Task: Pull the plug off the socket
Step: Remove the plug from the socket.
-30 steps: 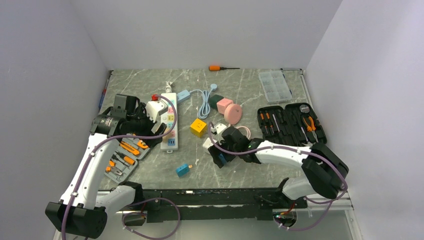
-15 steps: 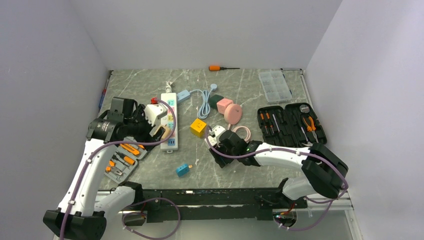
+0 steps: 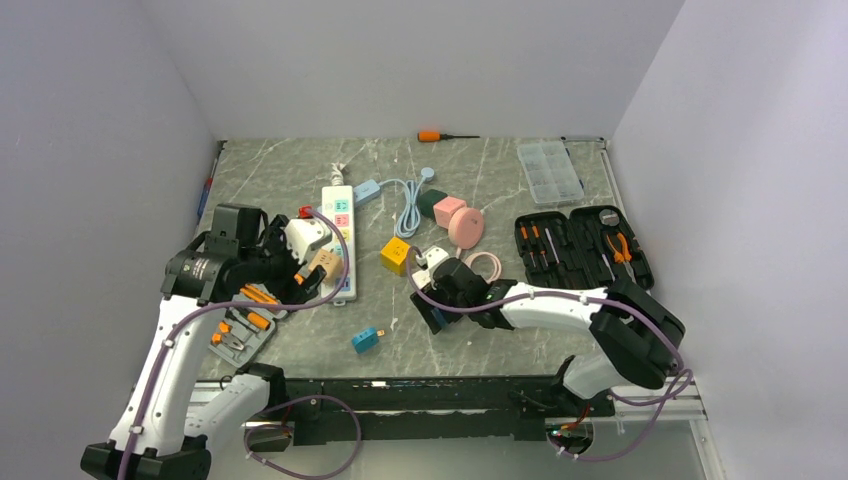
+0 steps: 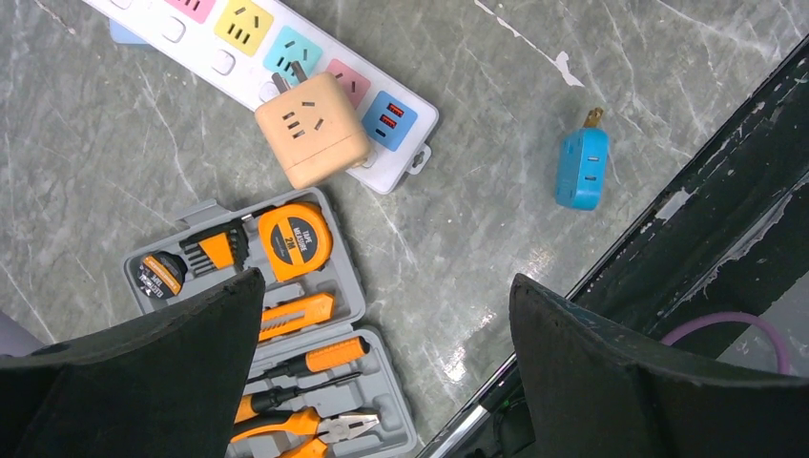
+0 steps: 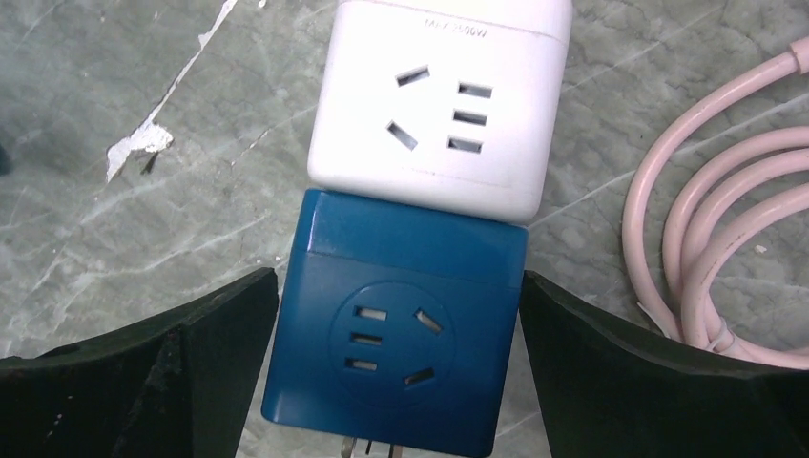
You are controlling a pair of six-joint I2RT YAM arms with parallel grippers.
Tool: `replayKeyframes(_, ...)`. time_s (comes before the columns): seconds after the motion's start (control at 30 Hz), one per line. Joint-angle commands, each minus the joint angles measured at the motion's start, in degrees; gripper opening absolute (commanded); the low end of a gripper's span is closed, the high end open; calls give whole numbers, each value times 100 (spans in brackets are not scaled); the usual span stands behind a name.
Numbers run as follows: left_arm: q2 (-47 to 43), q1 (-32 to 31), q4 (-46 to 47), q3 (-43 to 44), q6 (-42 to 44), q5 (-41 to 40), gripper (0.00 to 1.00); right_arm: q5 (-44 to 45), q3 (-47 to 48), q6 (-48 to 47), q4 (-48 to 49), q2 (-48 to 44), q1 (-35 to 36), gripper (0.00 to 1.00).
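The socket (image 3: 340,208) (image 4: 238,24) is a long white strip with pastel outlets, left of centre on the table. A peach cube plug (image 3: 322,263) (image 4: 312,129) lies tilted on its near end with its prongs bare, not seated in an outlet. My left gripper (image 3: 303,272) (image 4: 383,277) hangs open and empty above the table, between the plug and the grey tool case. My right gripper (image 3: 438,308) (image 5: 393,277) is open, its fingers close on either side of a dark blue cube adapter (image 5: 401,324). A white adapter (image 5: 444,105) butts against that cube.
A grey tool case (image 3: 245,315) (image 4: 277,343) lies left of the strip. A small light-blue plug (image 3: 367,339) (image 4: 582,169) sits near the front edge. A yellow cube (image 3: 397,253), pink items (image 3: 460,222), a pink cord (image 5: 706,239), a black tool case (image 3: 582,248) and a clear box (image 3: 549,170) lie around.
My left gripper has shifted only slightly, still near the peach plug lying on the strip. My right gripper has stayed over the blue cube.
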Motion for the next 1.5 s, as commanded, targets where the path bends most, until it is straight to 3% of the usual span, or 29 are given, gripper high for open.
replayKeyframes(0.0, -81, 26, -16, -17, 126, 118, 100, 185, 330, 125, 208, 161, 16, 94)
replayKeyframes(0.1, -126, 26, 39, -73, 142, 84, 99, 190, 365, 198, 199, 266, 18, 84)
replayKeyframes(0.33, -488, 26, 344, -319, 454, 172, 99, 261, 401, 323, 144, 284, 17, 16)
replayKeyframes(0.43, -1009, 26, 787, -633, 790, 400, 99, 150, 461, 307, 77, -13, 16, 0)
replayKeyframes(0.6, -2109, 26, 1310, -1316, 2036, 1330, 99, -785, 772, 133, -82, -683, 9, 0)
replayKeyframes(0.8, -3618, 25, 1913, -2322, 4162, 2227, 99, -2330, 1602, 25, -524, -935, 21, 0)
replayKeyframes(1.03, -3987, 26, 1828, -2632, 6091, 2652, 99, -3013, 2460, 137, -755, -722, 235, 0)
replayKeyframes(1.17, -3974, 26, 2270, -2673, 6121, 2852, 99, -2879, 2965, 109, -921, -413, 514, 0)
replayKeyframes(1.47, -3749, 26, 1482, -2474, 6700, 3140, 99, -2527, 3326, 245, -546, -33, 985, 0)
